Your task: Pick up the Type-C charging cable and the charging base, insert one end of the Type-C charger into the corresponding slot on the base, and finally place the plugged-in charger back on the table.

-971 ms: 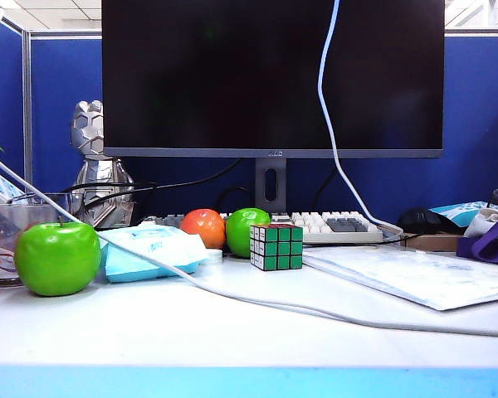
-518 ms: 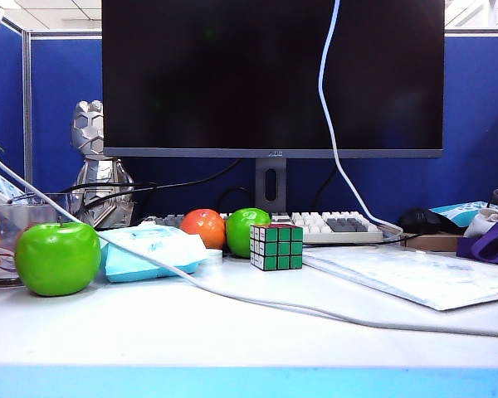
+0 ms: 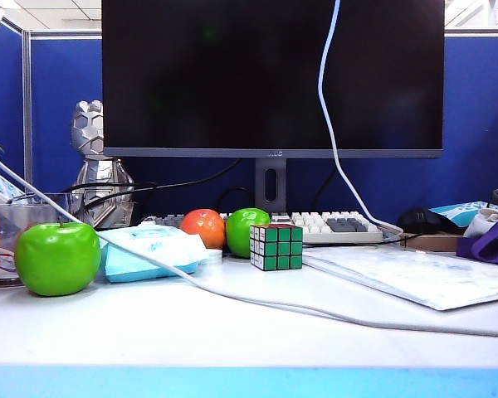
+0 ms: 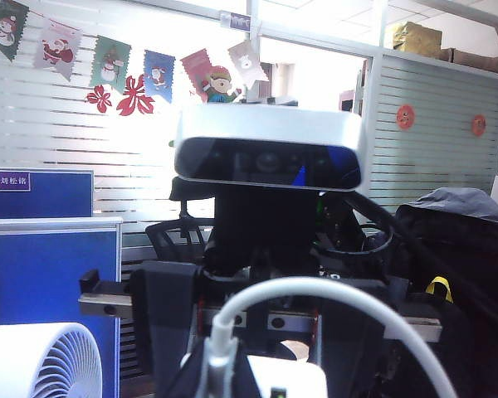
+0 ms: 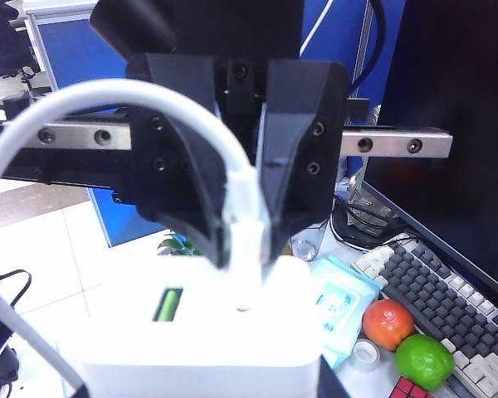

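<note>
One end of the Type-C charging cable (image 5: 133, 95) sits in the top face of the charging base (image 5: 199, 332). The cable is thin and white, and it rises from its plug (image 5: 247, 224) in a round arch. The base is a white block with a small green light (image 5: 168, 304) on its side.

Both things hang in the air between the two arms, which face each other. The left gripper (image 5: 245, 236) points at the base, and its black fingers (image 5: 195, 199) are clenched on the plug just above the slot. The right gripper (image 4: 270, 369) grasps the base from the opposite side, with a dark finger on each side of the block.

Below them, in the right wrist view, lie a keyboard (image 5: 448, 307), a blue packet (image 5: 340, 307), an orange fruit (image 5: 386, 323) and a green fruit (image 5: 423, 361). On the table (image 3: 149, 340) a long white cord (image 3: 232, 294) runs across, near a green apple (image 3: 56, 258) and a Rubik's cube (image 3: 276, 246), in front of a black monitor (image 3: 232, 75).
</note>
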You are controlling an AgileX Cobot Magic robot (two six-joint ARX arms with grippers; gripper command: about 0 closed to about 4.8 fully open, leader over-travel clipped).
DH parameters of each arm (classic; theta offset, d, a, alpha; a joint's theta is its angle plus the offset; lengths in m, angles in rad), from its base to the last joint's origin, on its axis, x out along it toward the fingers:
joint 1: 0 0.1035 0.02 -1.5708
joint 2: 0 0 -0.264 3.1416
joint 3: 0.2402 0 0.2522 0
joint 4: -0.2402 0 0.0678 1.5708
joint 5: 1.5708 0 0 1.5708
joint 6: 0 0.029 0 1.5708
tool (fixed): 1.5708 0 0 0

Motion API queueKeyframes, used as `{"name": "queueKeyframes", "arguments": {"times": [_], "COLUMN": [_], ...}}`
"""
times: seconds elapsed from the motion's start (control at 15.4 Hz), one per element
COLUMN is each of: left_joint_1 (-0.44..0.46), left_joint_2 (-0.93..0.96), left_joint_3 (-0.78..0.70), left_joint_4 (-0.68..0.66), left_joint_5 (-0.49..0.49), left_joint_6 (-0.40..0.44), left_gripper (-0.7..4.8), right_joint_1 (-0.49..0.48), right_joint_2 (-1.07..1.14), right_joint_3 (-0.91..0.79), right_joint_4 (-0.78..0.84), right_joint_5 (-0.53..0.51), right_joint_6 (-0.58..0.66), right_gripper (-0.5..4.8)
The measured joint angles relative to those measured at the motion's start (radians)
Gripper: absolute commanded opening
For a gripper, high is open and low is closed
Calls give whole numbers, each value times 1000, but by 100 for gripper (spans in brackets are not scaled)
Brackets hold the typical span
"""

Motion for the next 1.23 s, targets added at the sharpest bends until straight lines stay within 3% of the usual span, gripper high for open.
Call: {"name": "queueKeyframes", "arguments": {"times": [0.39, 0.52, 0.71, 0.78, 1.1, 1.17, 1.23], "left_joint_1": [0, 0, 0, 0, 6, 6, 13], "left_joint_2": [0, 0, 0, 0, 0, 0, 0], "left_joint_3": [0, 0, 0, 0, 0, 0, -1], "left_joint_4": [2, 2, -2, -2, 11, 11, 13], "left_joint_5": [-12, -14, -13, -13, -38, -43, -46], "left_joint_6": [0, -1, -3, -3, -4, -4, -5], "left_gripper": [1, 79, 95, 131, 135, 149, 204], "right_joint_1": [0, 0, -2, -2, -2, -2, -2], "right_joint_2": [0, 0, -2, -2, -2, -2, -2], "right_joint_3": [0, 0, 1, 1, 1, 1, 1], "right_joint_4": [0, 0, 3, 5, 19, 23, 23], "right_joint_5": [1, 2, 19, 19, 26, 27, 26], "right_joint_6": [0, 0, 0, 0, -1, -1, -2], "right_gripper": [-1, -1, -1, -1, -1, -1, -1]}}
